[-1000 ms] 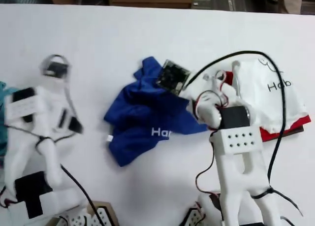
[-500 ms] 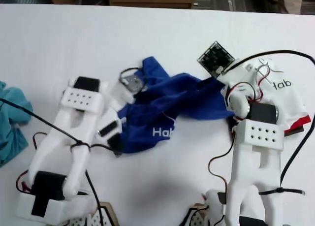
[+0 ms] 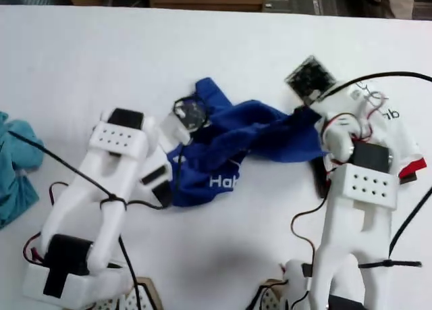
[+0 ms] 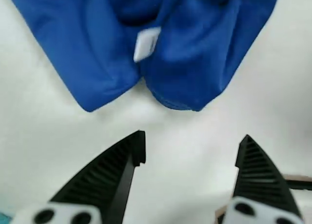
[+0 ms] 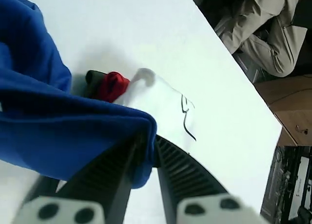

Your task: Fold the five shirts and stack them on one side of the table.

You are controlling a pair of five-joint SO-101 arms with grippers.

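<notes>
We see the right hand (image 5: 148, 143) clamped on the blue shirt (image 3: 236, 151) at the centre of the worktop (image 3: 135, 53), the left hand (image 4: 192, 138) spread wide just short of its hem, a teal shirt (image 3: 15, 168) cut off at the left edge, a white shirt (image 3: 401, 138) half hidden behind the right arm (image 3: 358, 209).

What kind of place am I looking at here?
Probably a robotics lab or workshop: a white plastic robot arm with exposed wiring, a white table, and a crumpled blue fabric shirt.

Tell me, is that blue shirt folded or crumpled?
Not folded: the blue shirt lies bunched on the table, one edge pinched in the right pincer; the open left pincer hovers by its other end.
</notes>
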